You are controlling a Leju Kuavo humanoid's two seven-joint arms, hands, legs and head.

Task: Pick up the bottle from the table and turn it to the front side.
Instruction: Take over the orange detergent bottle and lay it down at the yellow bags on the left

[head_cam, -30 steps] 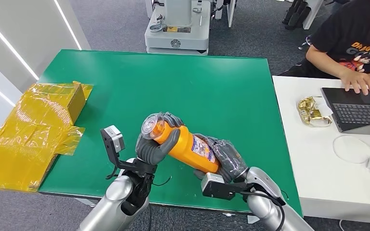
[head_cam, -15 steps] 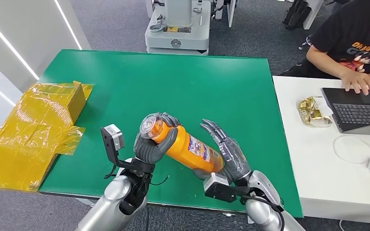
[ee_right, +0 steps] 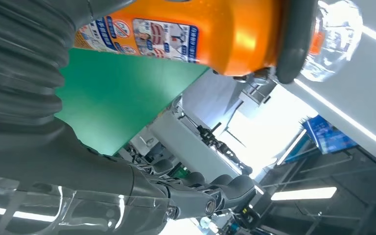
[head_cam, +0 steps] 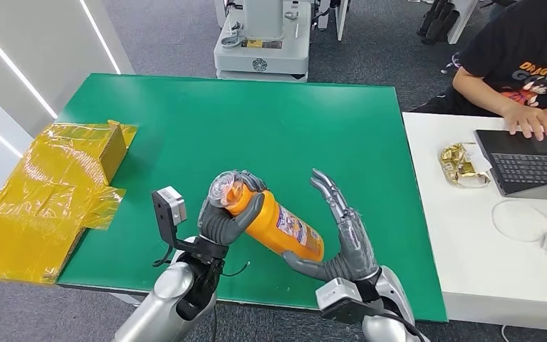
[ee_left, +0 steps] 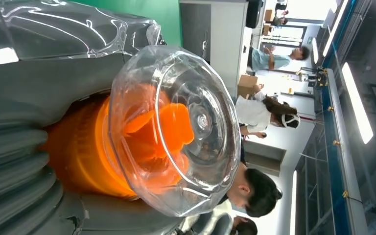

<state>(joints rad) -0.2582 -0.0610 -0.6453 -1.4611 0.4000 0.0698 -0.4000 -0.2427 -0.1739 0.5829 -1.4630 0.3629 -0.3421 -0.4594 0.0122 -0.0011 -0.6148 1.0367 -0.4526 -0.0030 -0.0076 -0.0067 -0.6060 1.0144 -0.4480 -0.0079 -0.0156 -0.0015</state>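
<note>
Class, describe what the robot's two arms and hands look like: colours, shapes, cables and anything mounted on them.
Both arms are silver and rounded. The left hand and right hand are dark grey, with jointed fingers and grey ribbed covers, under clear glossy film. A boxy grey camera module on a black bracket sits at each wrist, with thin black cables beside it.

- Bottle [head_cam: 283, 221]: orange body, clear cap [head_cam: 223, 189] w/ orange nozzle inside; label [head_cam: 290, 224] white/blue w/ red marks.
- Left hand [head_cam: 226, 212] & right hand [head_cam: 343, 241]: dark grey; arms silver.
- Desk [head_cam: 271, 128]: plain green top.
- Side desk [head_cam: 470, 235]: white.
- Box [head_cam: 46, 192]: yellow, glossy tape wrap.
- Laptop [head_cam: 530, 162]: dark grey/black.
- Wrapper [head_cam: 461, 164]: gold foil.
- Cable [head_cam: 530, 222] & charger: white.
- Person's shirt [head_cam: 523, 60]: black, red/orange print.
- Floor [head_cam: 178, 39]: grey carpet.
</note>
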